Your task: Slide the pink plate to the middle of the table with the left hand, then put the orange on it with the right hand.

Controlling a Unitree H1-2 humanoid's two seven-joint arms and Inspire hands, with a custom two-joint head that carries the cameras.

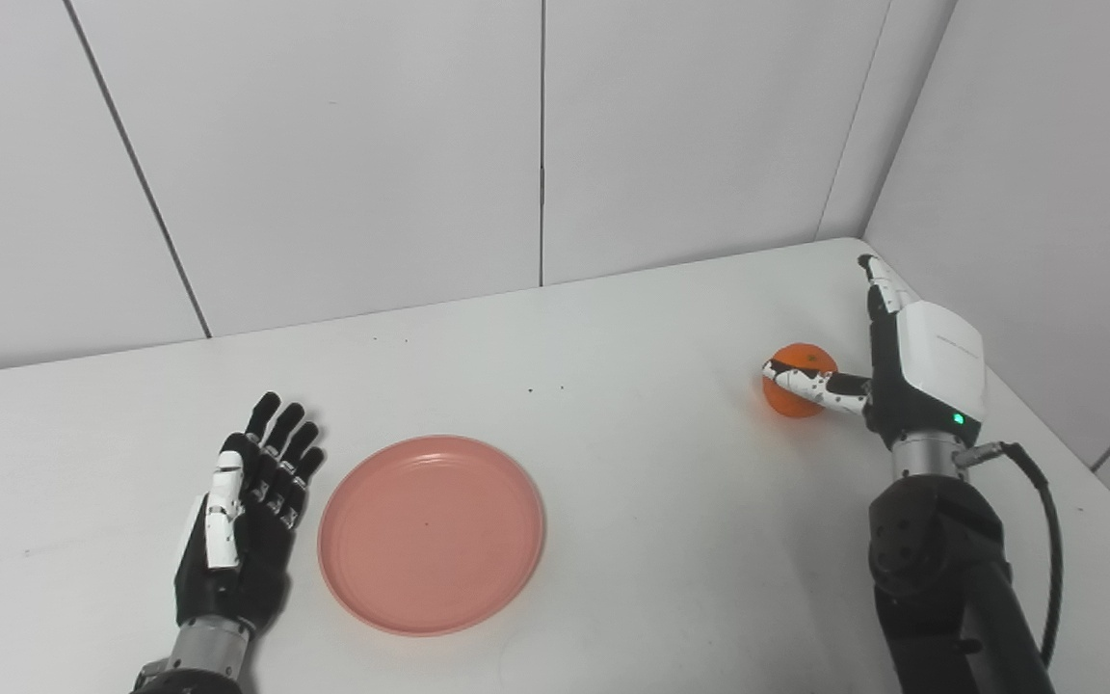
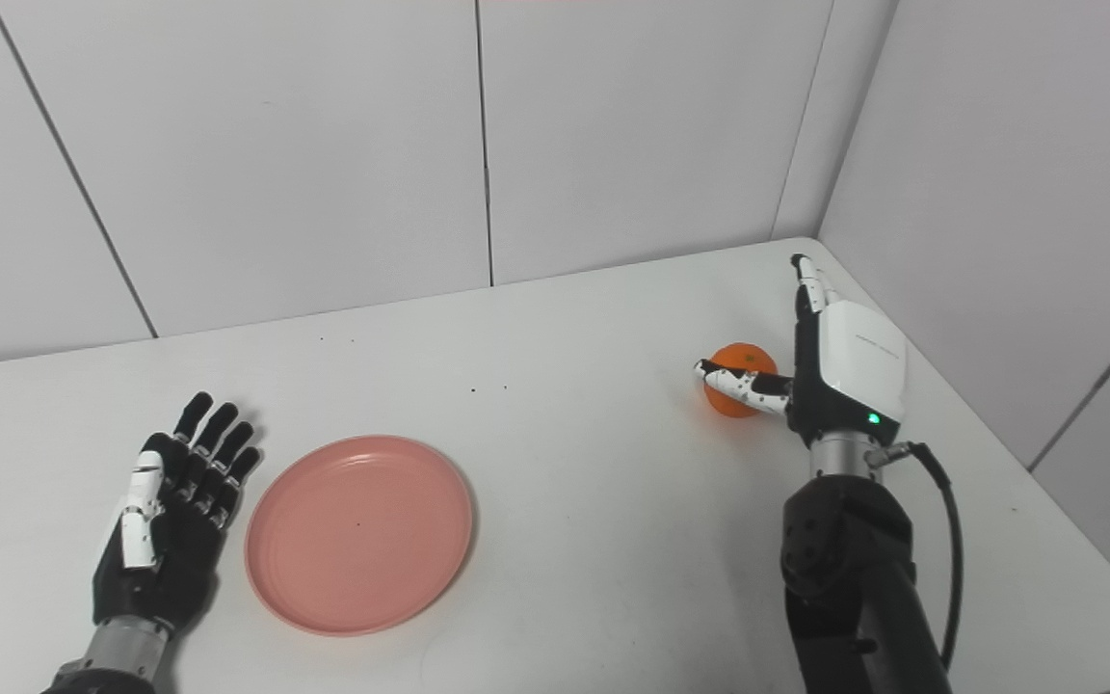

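Nearest us, our left hand point(image 1: 242, 516) lies palm-up on the table point(image 1: 671, 482), fingers apart, just beside the pink plate point(image 1: 431, 533). Our right hand point(image 1: 902, 371) stands by the orange point(image 1: 792, 378) near the far right corner, thumb across it, fingers outstretched; possibly touching.

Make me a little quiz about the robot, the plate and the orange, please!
1. True or false: the orange is lying on the pink plate.
2. Which hand is beside the orange: A) left hand, B) right hand?
3. What is on the plate?

Key:
1. False; the orange sits on the table, far from the plate.
2. B; its thumb reaches across the fruit, fingers not yet closed.
3. Nothing; the plate is empty.
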